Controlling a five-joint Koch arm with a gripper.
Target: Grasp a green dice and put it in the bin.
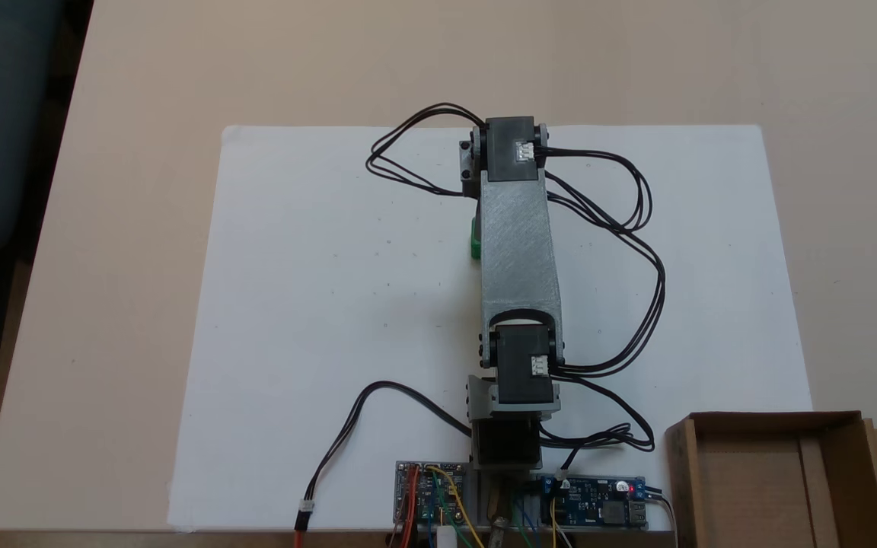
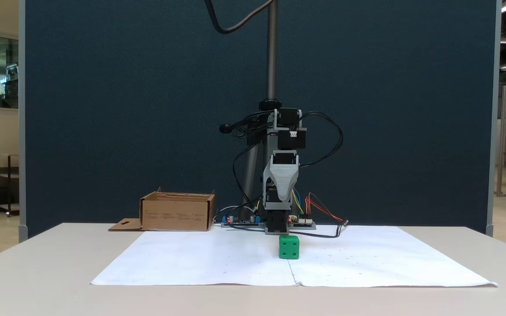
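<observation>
**Gripper tucked under folded arm, dice on paper, bin off to the side**

Gripper (image 2: 278,199) hangs pointing down beneath the folded arm (image 1: 518,243) in a fixed view, seen end-on as one tapered grey piece. Its jaws lie one behind the other, so whether it is wide or narrow cannot be told. Nothing can be seen held in it.

The dice (image 2: 289,246) sits on the white paper (image 2: 367,263), below the gripper, nearer the camera and slightly to its right in that view. It rests flat on one face, apart from the gripper, and pips show on the face toward the camera. From above, a green sliver of it (image 1: 475,242) peeks out along the left edge of the arm's grey link.

The bin (image 2: 176,215) stands to the left of the gripper and farther back in that view, level with the arm's base, well apart from the dice. Its flap (image 2: 125,225) lies flat on the table (image 2: 37,272), pointing away from the gripper. In the view from above, the bin (image 1: 777,417) is at the lower right, just off the paper's corner, its inside bare.

Black cables (image 1: 636,228) loop out from the arm on both sides. Circuit boards (image 1: 598,502) lie by the base, one on each side of the arm.
</observation>
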